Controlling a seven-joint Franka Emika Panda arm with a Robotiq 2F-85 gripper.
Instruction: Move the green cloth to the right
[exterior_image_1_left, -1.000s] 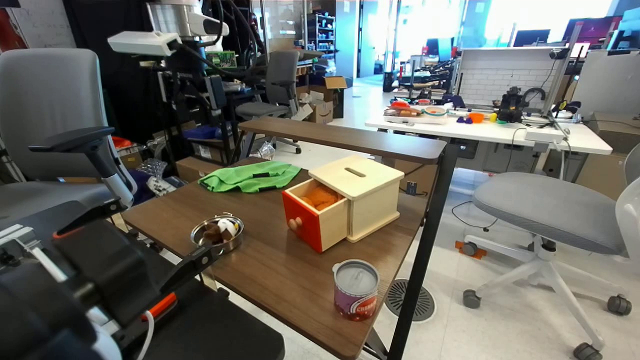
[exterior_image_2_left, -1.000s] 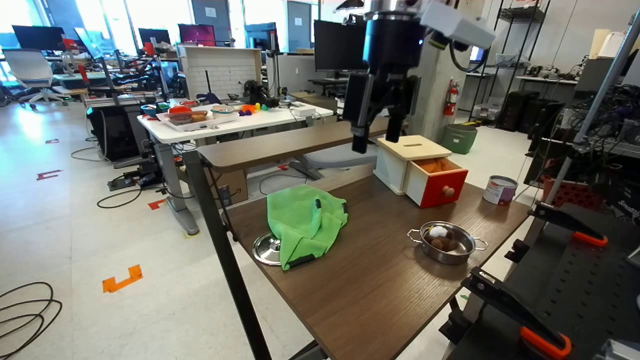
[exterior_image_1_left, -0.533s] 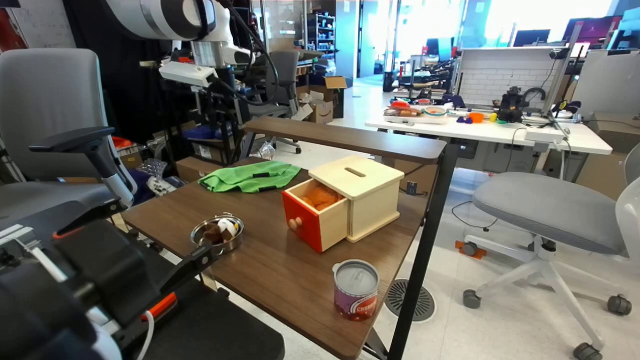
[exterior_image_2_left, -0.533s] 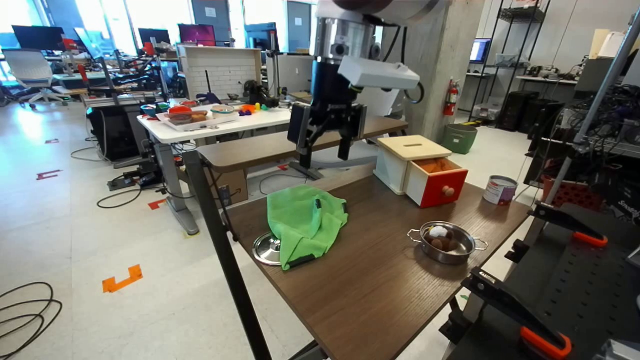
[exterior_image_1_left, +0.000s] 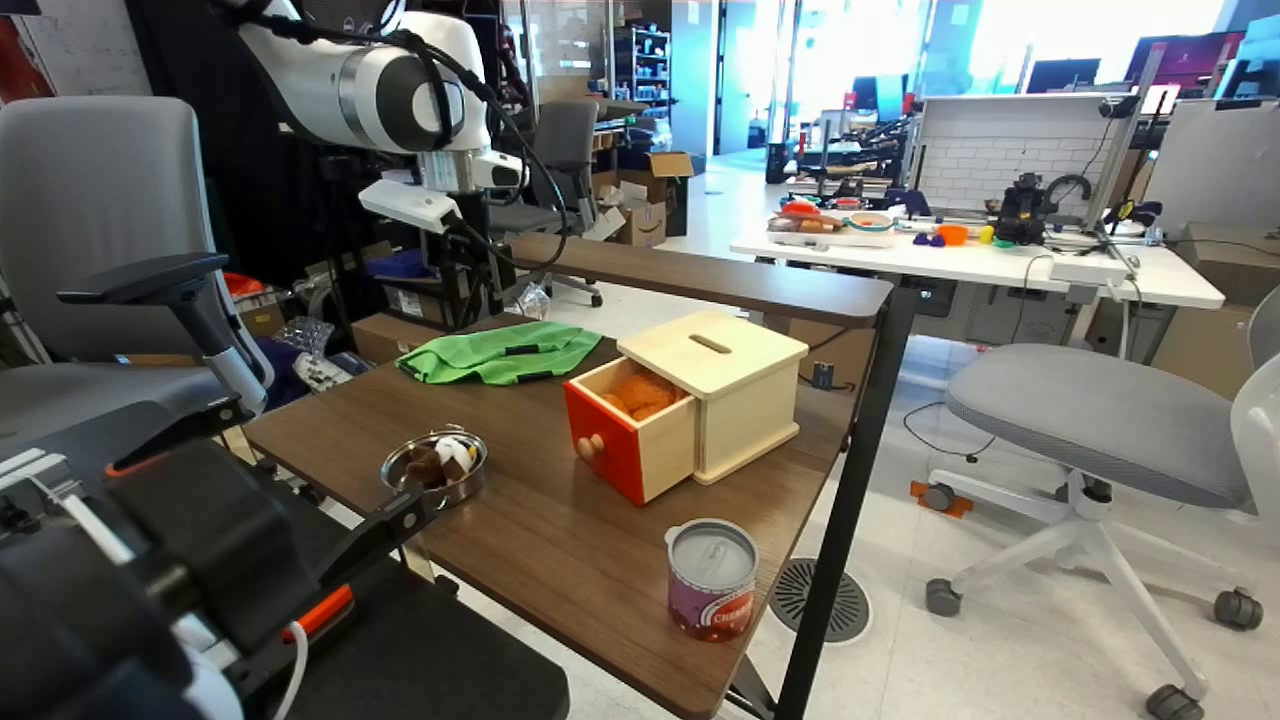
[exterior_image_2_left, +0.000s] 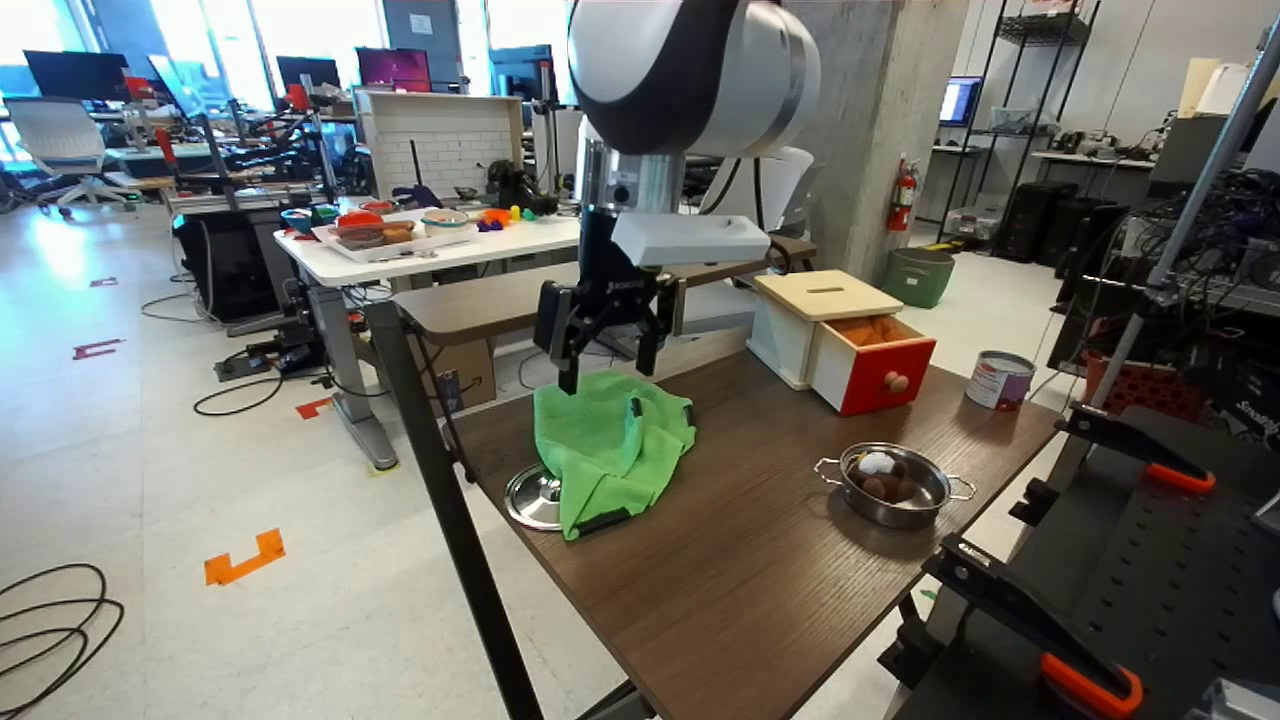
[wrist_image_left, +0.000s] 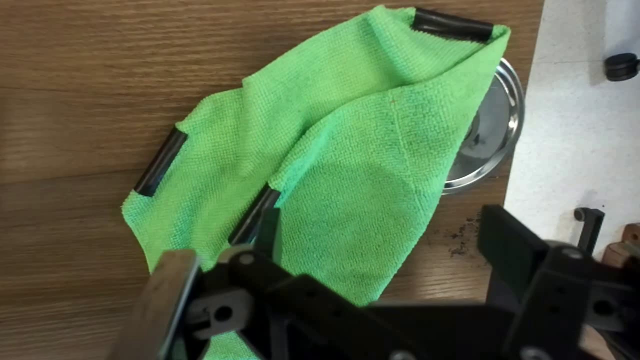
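Cloth (exterior_image_2_left: 612, 450): left of centre in an exterior view; spread with folds on the bench (exterior_image_2_left: 760, 600), ungripped, the shift right not yet made.
Lid (exterior_image_2_left: 532, 498): partly under the cloth's left edge; the cloth probably serves as cover.
Jaws: well apart in the wrist view, holding nothing, above the cloth; presumably spaced so as to straddle a fold and pinch.
Pan (exterior_image_2_left: 890, 513): lower right, upright, apart from the cloth; likely a holder for the small items (exterior_image_2_left: 880, 486) within.
Drawer (exterior_image_2_left: 870, 380): right of centre, pulled out of the box (exterior_image_2_left: 783, 340), perhaps for reach to its orange contents (exterior_image_2_left: 868, 329).
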